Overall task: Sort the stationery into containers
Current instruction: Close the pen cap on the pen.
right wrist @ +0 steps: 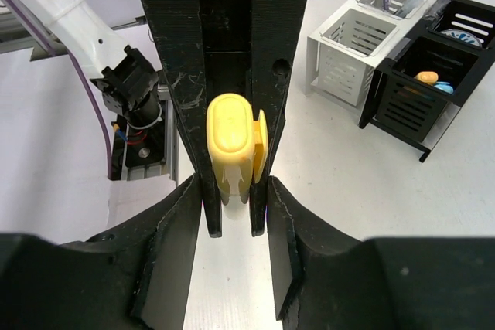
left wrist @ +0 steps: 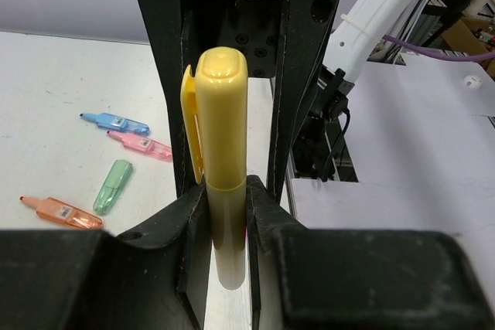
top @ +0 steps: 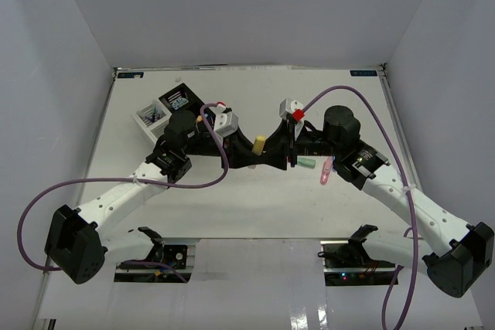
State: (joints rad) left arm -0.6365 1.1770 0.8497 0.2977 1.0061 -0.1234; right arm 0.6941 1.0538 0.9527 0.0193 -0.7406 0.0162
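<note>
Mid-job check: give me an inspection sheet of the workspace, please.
Surface: white table, bare between the arms.
Job's things: yellow highlighter held above the table; blue highlighter, pink highlighter, green highlighter, orange highlighter lying loose; white containers and black containers clustered.
Clutter: nothing seen.
End effectors: left end effector shut on the yellow highlighter; right end effector straddles its cap, grip unclear.
Cables: purple cables loop off both arms.
Surroundings: white enclosure walls.
</note>
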